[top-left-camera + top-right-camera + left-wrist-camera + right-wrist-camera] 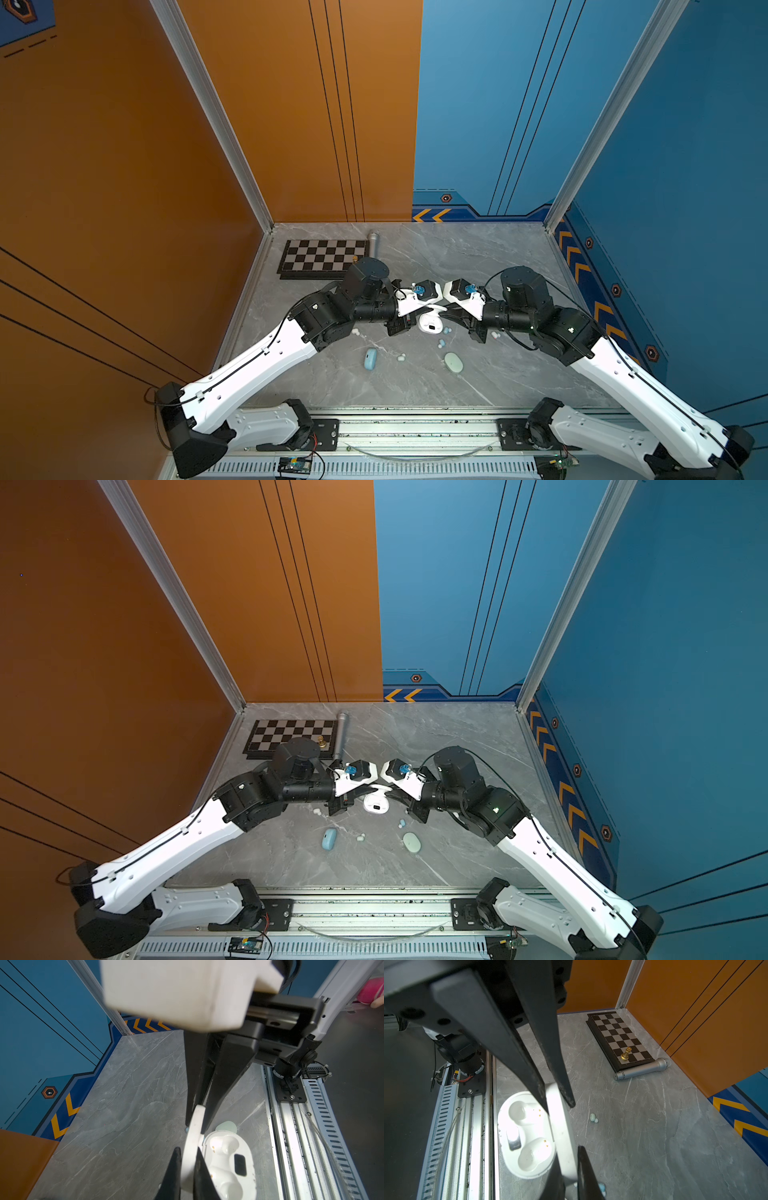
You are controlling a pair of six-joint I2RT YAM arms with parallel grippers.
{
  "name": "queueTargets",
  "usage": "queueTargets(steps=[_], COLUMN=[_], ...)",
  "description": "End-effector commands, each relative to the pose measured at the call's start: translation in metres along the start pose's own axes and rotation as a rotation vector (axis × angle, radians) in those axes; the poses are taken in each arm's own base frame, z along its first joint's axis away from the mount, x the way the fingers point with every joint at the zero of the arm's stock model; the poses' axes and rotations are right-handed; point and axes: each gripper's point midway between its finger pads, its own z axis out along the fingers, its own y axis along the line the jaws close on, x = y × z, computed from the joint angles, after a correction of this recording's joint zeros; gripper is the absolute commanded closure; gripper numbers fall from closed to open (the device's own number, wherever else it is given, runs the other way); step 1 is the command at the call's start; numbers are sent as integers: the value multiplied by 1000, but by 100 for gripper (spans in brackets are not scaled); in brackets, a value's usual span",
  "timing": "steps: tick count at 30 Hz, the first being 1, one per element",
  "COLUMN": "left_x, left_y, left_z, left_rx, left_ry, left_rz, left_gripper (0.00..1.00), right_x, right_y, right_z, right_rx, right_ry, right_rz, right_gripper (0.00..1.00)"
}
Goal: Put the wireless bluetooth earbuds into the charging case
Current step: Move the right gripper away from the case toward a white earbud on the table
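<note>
- You had the left gripper (187, 1150) clamped shut on the raised lid (194, 1126) of the white charging case (228, 1159), with its black fingers pressed against the lid's two faces.
- Your right gripper (569, 1154) was pinching the same lid from the opposite end, also closed on it. In both top views the two grippers met nearly tip to tip above the case.
- The case was held open in the air above the grey marble tabletop (415, 386), mid-table between the arms. Its base hung free and its lid stood upright.
- Both wrist views showed the two wells bare, with their gold contact pins visible.
- All the earbuds you could see lay loose on the tabletop.
- One white earbud (355, 331) lay beside the left arm's wrist, and a second white earbud (494, 333) lay beside the right arm's.
- Two pale blue earbuds (446, 330) lay below the case, on its right and nearer the rail.
- A mint earbud (401, 357) lay between the closed blue case (370, 359) and the closed mint case (454, 362).
- The right wrist view showed another pale earbud (593, 1118) on the far side of the lid.
- At the back left stood the chessboard (324, 255) with one golden chess piece (626, 1054) on it, and a silver microphone (641, 1069) lay against its edge.
</note>
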Motion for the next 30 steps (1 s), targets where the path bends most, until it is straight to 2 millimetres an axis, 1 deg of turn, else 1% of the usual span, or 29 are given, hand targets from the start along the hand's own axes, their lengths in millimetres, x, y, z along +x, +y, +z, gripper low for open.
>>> queueTargets(steps=[1, 2, 5, 8, 13, 15, 16, 18, 21, 23, 24, 25, 27, 28, 30], left_x=[0, 1, 5, 11, 19, 21, 22, 27, 34, 34, 42, 43, 45, 42, 45], left_y=[-7, -7, -6, -1, 30, 41, 43, 46, 46, 45, 42, 42, 41, 41, 39], left_z=[3, 3, 4, 3, -5, -11, -12, -15, -18, -21, -20, -21, -22, -23, -22], left_rx=[31, 31, 22, -10, -168, -220, -231, -248, -246, -240, -232, -231, -227, -226, -215], left_ry=[6, 9, 21, 35, 17, -13, -24, -32, -35, -56, -55, -70, -108, -131, -138], left_rz=[6, 4, -3, -12, -118, -161, -169, -189, -212, -232, -254, -270, -302, -309, -330], left_gripper=[98, 100, 100, 100, 100, 100, 100, 100, 100, 100, 100, 100, 100, 100, 100], right_x=[-9, -9, -11, -12, -7, -6, -5, -1, 17, 31, 40, 49, 76, 90, 125], right_y=[-1, -1, -5, -12, -27, -27, -28, -38, -67, -73, -76, -79, -85, -86, -91], right_z=[-2, -2, -5, -12, -30, -35, -37, -42, -55, -55, -53, -51, -43, -41, -37], right_rx=[14, 14, 35, 85, 191, 201, 211, 273, 450, 463, 463, 471, 477, 490, 536], right_ry=[-39, -38, -48, -65, -85, -97, -101, -102, -64, -7, 33, 71, 202, 275, 455], right_rz=[-30, -29, -23, -14, 107, 144, 164, 251, 473, 594, 661, 724, 831, 867, 937], right_gripper=[98, 97, 94, 85, 66, 63, 61, 60, 57, 56, 56, 55, 56, 55, 57])
